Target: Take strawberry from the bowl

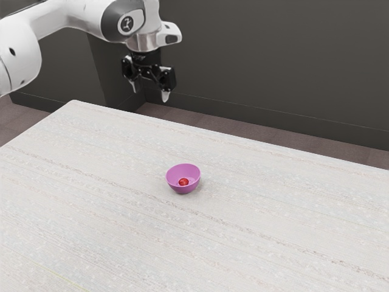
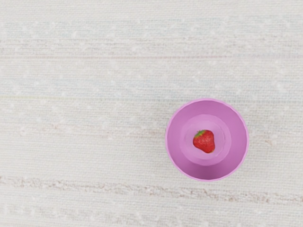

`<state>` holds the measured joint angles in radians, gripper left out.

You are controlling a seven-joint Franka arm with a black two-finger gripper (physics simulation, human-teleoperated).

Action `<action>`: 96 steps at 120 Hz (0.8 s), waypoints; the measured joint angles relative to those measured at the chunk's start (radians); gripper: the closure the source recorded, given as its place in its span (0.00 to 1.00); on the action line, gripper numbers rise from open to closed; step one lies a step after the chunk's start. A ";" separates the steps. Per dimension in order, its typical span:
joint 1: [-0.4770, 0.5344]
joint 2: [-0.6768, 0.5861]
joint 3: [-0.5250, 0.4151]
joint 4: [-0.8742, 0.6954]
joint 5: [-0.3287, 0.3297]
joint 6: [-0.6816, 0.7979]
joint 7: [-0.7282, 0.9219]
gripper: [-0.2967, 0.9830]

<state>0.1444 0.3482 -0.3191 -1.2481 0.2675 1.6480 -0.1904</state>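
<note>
Here: one red strawberry (image 2: pixel 204 142), green-topped, inside one pink bowl (image 2: pixel 176 142), upright on pale table (image 1: pixel 109 201); one black gripper (image 1: pixel 150 92), raised, jaws wide apart, empty.

Setting: indoor room, plain finish; exact type (home, office or lab) cannot be determined. Evidence, exterior view: dark grey-brown wall (image 1: pixel 273 61) with a matching baseboard (image 1: pixel 243 114) at its foot; vertical edges mark a change of wall plane toward the exterior view's left. Floor (image 1: pixel 194 118) is a muted brownish mauve. Whitish tabletop (image 1: pixel 273 213) bears faint streaks; wrist view resolves a fine, woven-looking texture. White jointed robot arm (image 1: pixel 100 18) above it suggests a robotics test station.
</note>
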 joint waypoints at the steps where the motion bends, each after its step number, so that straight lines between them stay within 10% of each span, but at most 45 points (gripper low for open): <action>1: 0.000 0.002 0.000 0.000 0.000 0.001 -0.002 0.23; 52: 0.000 0.070 0.019 -0.216 -0.081 0.114 -0.062 0.24; 96: -0.034 0.002 0.003 -0.409 -0.102 0.210 -0.075 0.45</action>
<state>0.1107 0.3501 -0.3165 -1.6568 0.1652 1.8580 -0.2655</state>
